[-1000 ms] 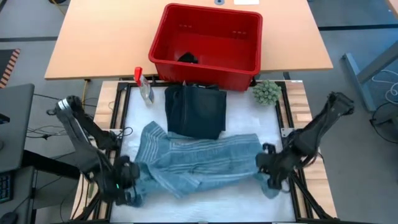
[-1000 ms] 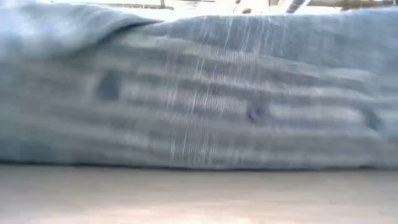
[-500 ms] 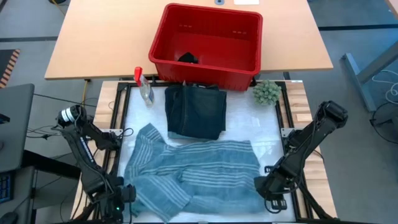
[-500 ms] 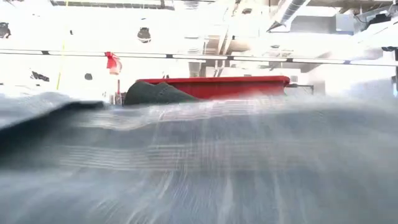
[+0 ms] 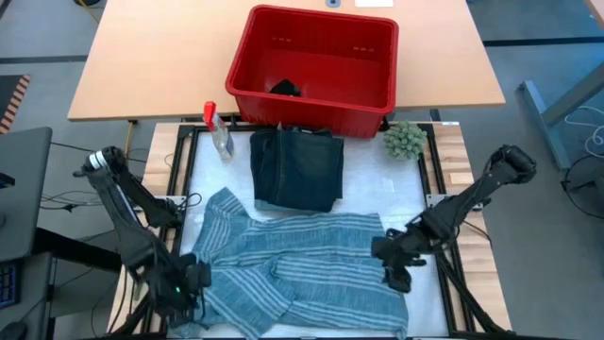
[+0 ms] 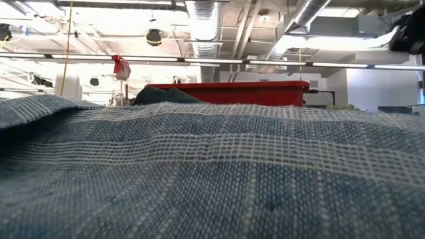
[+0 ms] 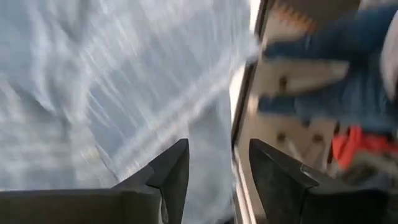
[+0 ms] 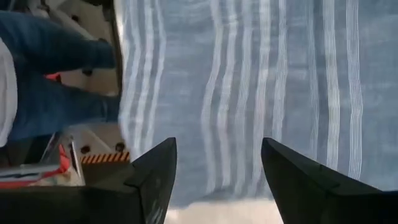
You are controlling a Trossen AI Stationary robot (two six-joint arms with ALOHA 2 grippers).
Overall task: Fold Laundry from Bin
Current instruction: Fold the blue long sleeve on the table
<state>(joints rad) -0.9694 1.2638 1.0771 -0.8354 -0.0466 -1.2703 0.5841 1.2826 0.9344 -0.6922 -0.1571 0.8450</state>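
Two grippers stand at the near corners of a striped blue shirt (image 5: 302,269) spread on the table. The left gripper (image 5: 181,295) hangs over the shirt's near left corner, and in its wrist view its fingers (image 7: 171,171) are parted with only cloth beneath the gap, nothing pinched. The right gripper (image 5: 398,267) sits at the shirt's right edge; its wrist view shows its jaws wide apart above the striped fabric, empty too.

Beyond both grippers a dark folded garment (image 5: 297,168) lies flat, its far edge just beside the red bin (image 5: 241,66). A scrap of dark cloth (image 5: 285,89) rests inside the bin. A spray bottle (image 5: 219,132) stands off that garment's left side and a green fuzzy ball (image 5: 404,140) off its right.

The step in hand looks like the laying-out: the shirt is down and let go, but it is rumpled, with a sleeve bunched near the left gripper. The next move probably calls for smoothing or re-gripping two edge points on one side, pinching only the top layer, then carrying that side across in step so the fold lands straight.
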